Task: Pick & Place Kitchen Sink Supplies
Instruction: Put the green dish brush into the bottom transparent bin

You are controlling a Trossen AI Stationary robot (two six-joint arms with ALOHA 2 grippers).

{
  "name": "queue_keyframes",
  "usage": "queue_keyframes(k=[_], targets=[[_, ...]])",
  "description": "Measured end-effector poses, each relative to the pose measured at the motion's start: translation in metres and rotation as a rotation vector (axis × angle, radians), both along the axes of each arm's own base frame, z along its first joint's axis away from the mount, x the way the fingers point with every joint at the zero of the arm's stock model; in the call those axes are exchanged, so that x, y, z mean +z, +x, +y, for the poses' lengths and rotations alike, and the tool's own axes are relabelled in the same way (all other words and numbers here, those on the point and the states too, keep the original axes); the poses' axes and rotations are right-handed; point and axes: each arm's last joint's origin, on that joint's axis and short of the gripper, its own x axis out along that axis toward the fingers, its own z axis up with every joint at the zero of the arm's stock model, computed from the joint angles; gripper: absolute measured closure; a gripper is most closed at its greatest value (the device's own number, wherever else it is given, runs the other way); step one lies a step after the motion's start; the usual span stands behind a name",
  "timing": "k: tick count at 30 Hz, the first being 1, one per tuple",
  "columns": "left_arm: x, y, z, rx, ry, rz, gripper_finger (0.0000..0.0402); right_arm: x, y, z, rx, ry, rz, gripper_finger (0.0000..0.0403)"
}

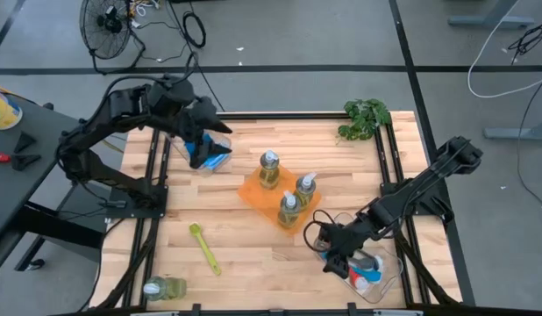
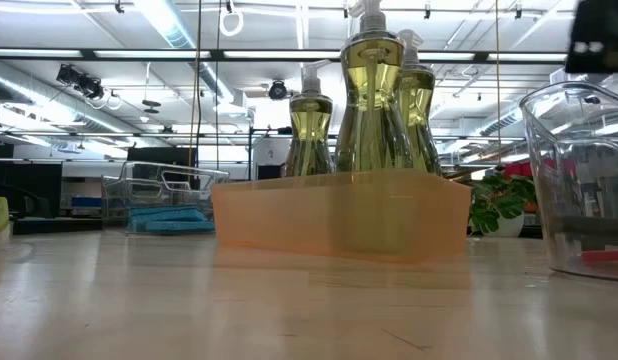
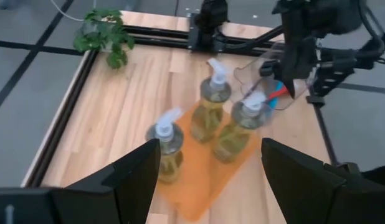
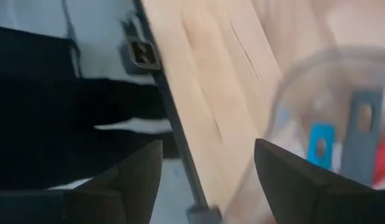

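At the middle of the pale wooden slatted table (image 1: 245, 237) sits a shallow translucent orange tray (image 1: 253, 190) holding three small clear pump bottles of yellowish soap (image 1: 269, 169), all upright and close together. A fourth clear pump bottle of the same soap (image 1: 163, 288) lies on its side at the table's near left corner, and a slim yellow-green long-handled brush (image 1: 204, 248) lies flat on the boards between that bottle and the tray.

Toward the far left of the table stands a clear plastic bin (image 1: 211, 151) with blue rectangular sponges (image 1: 210, 156) inside; from table height the sponges (image 2: 170, 219) show as a low blue stack in the bin. The left gripper (image 1: 198, 140) hangs over this bin, its two dark fingers (image 3: 136, 174) spread wide with nothing between them.

At the near right corner a second clear plastic bin (image 1: 387, 279) holds long-handled brushes, with blue, red and grey parts (image 1: 366, 272) showing through its wall. The right gripper (image 1: 337, 256) is at the inner rim of this bin, just above the table. Its fingers (image 4: 139, 168) stand well apart and grip nothing; the brush handles (image 4: 342, 140) sit in the bin just beyond them.

A green leafy plant (image 1: 366, 117) lies at the far right corner of the table, well apart from both arms.
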Motion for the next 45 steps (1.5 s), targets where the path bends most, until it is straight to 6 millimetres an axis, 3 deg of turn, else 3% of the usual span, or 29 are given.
queue_keyframes(k=[8, 17, 27, 39, 45], targets=[[0.002, -0.007, -0.020, -0.080, -0.053, 0.008, 0.0122, 0.022, 0.005, -0.004, -0.038, -0.108, -0.291, 0.0173], [-0.019, -0.013, -0.046, -0.160, -0.014, 0.116, 0.0122, 0.050, 0.004, -0.027, -0.221, -0.261, -0.509, 0.0220], [-0.071, -0.051, -0.054, -0.184, 0.009, 0.208, 0.0122, 0.071, 0.013, -0.055, -0.320, -0.329, -0.658, 0.0259], [-0.157, -0.051, -0.077, -0.545, 0.011, 0.464, 0.0122, 0.079, 0.022, -0.069, -0.364, -0.350, -0.744, 0.0270], [-0.178, -0.051, -0.089, -0.726, 0.075, 0.463, 0.0122, 0.076, 0.022, -0.072, -0.358, -0.375, -0.714, 0.0270]])
